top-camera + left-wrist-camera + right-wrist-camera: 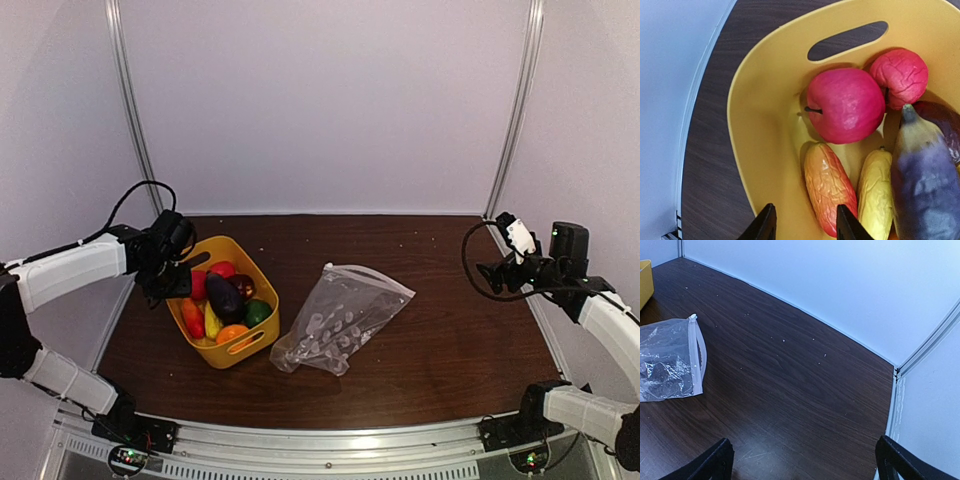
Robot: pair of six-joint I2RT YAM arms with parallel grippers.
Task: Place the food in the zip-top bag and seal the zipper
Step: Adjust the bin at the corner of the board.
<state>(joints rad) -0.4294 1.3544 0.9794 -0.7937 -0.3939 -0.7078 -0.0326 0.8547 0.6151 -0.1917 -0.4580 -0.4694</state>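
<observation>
top is looking down on the table | left wrist is peering close into the yellow basket | right wrist is looking low, sharing the bag and maybe a basket corner with top

Basket: smooth glossy plastic. Bag: clear crinkled film. Table: dark woodgrain, slight sheen. Apple: smooth; orange fruit: wrinkled.

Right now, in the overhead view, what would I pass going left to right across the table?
Yellow basket holding the food → zip-top bag → right gripper.
</observation>
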